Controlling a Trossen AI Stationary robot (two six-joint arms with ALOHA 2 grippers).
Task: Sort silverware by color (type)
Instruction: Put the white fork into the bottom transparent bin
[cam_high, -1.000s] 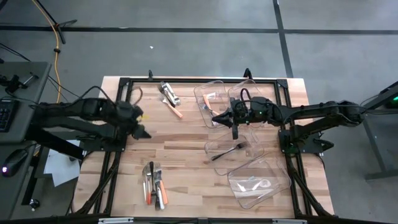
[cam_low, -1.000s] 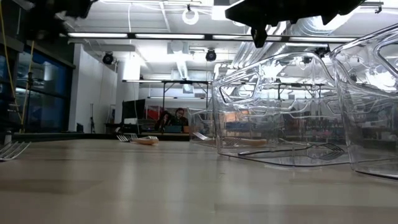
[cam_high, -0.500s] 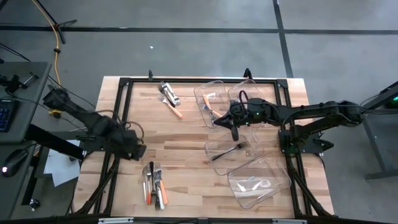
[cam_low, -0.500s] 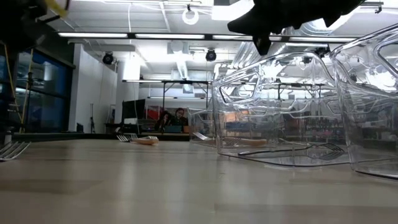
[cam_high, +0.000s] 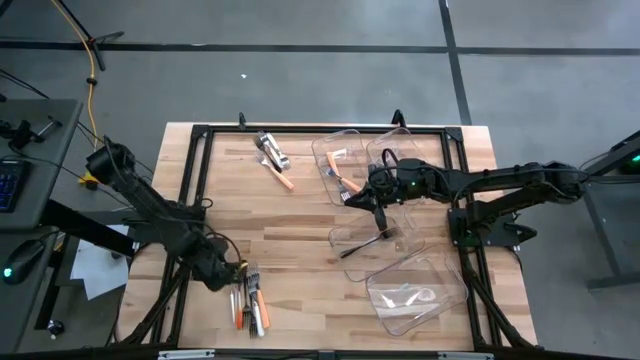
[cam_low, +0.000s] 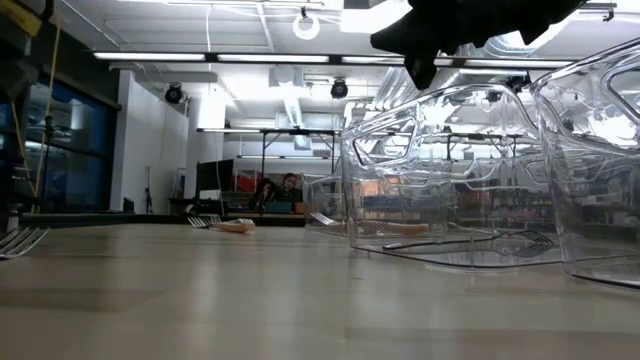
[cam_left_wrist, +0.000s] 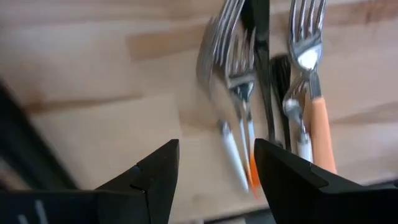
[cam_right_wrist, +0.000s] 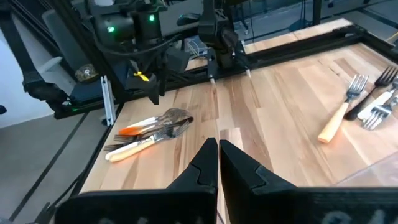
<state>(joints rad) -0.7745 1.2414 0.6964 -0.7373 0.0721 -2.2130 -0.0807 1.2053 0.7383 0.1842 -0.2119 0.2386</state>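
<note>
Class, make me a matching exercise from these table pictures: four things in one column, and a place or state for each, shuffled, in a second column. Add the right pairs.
Things
1. left gripper
2. right gripper
3. dark fork
4. orange-handled fork

Place or state
A. lying inside a clear bin
B. shut, above the bins
C. on bare wood at the table's far side
D. open, beside the cutlery pile

Pairs: 1-D, 2-B, 3-A, 4-C

Overhead camera, table-level camera, two close wrist cameras
</note>
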